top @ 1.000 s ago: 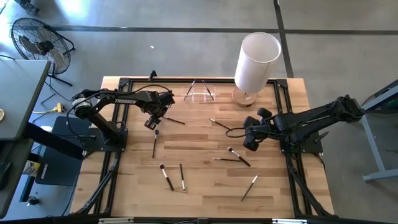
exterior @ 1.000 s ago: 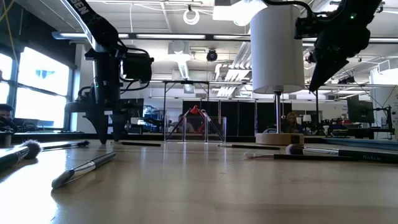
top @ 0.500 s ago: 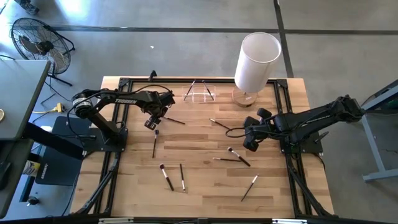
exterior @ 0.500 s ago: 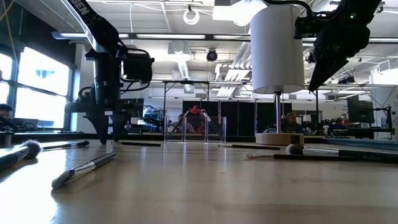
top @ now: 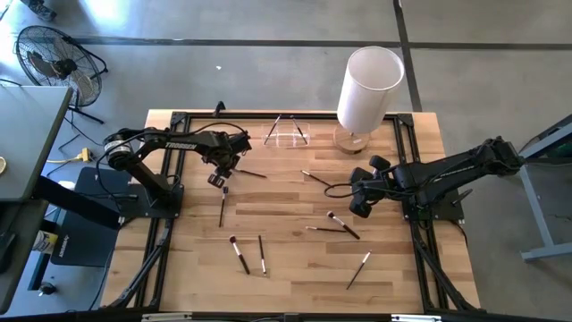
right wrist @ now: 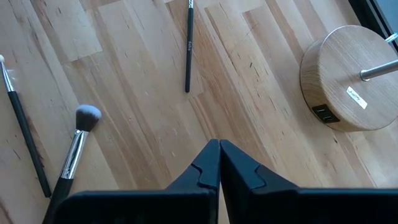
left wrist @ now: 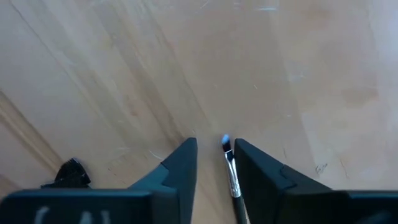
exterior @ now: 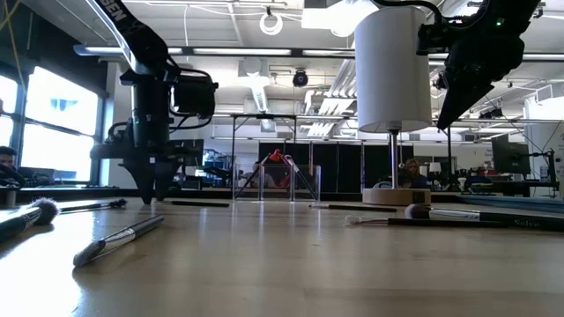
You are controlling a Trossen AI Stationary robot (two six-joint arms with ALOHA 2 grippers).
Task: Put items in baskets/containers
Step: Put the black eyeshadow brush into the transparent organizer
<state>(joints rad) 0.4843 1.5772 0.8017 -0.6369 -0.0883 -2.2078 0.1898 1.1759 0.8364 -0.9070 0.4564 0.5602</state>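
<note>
Your left end effector [top: 217, 180] sits low over the table [top: 286, 268] in the upper left of the high view, fingers [left wrist: 180, 168] partly apart with the tip of a thin makeup brush [left wrist: 231, 174] between them; you cannot tell whether they grip it yet. Your right end effector [top: 360, 205] hangs right of centre, its fingers [right wrist: 208, 165] pressed together on nothing. The clear plastic holder [top: 287, 132] stands at the table's top edge, just left of the white cylinder lamp [top: 368, 88] on its round wooden base [right wrist: 345, 78]. Other brushes lie scattered: a fluffy-tipped one [top: 342, 224] below the right end effector, two [top: 250, 254] at lower centre-left, one [top: 358, 269] lower right.
</note>
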